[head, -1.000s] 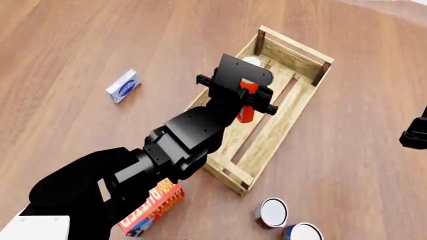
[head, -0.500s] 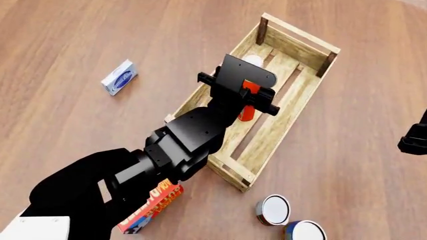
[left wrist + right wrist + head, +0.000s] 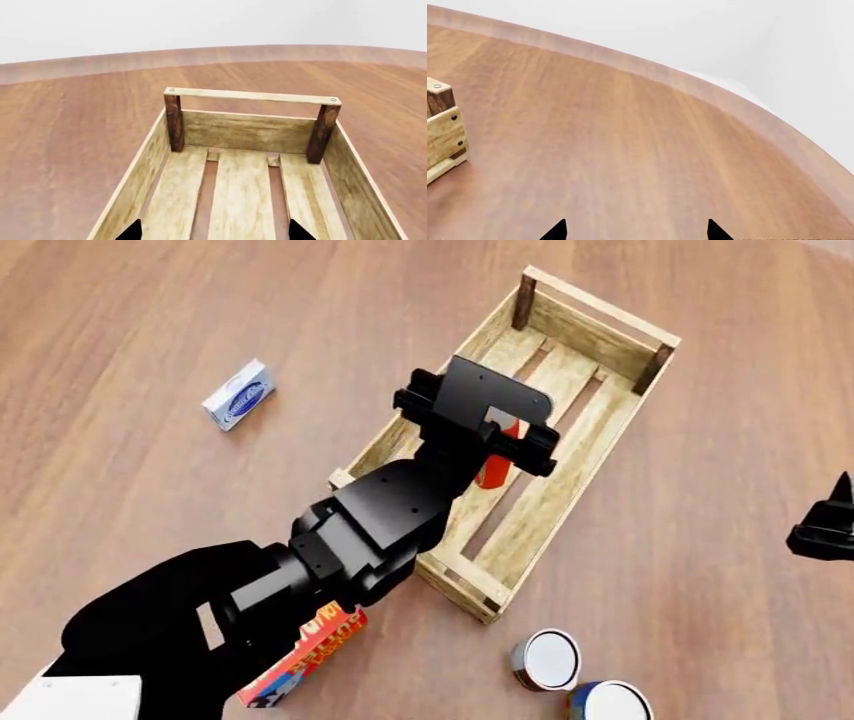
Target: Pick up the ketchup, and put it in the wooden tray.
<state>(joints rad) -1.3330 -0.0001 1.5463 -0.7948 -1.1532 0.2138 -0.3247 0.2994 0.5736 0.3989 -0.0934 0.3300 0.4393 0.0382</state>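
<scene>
The ketchup [image 3: 495,466] sits inside the wooden tray [image 3: 627,420], mostly hidden under the left gripper [image 3: 489,432]. That gripper's fingers [image 3: 131,231] are spread apart, nothing between them. The right gripper [image 3: 825,530] is off at the right edge, fingers apart too.

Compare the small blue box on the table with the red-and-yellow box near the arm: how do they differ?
The small blue box is blue and white and lies in full view, far from the wooden tray. The red-and-yellow box looks larger and is partly hidden under the left arm. Both rest on the table, outside the tray.
</scene>
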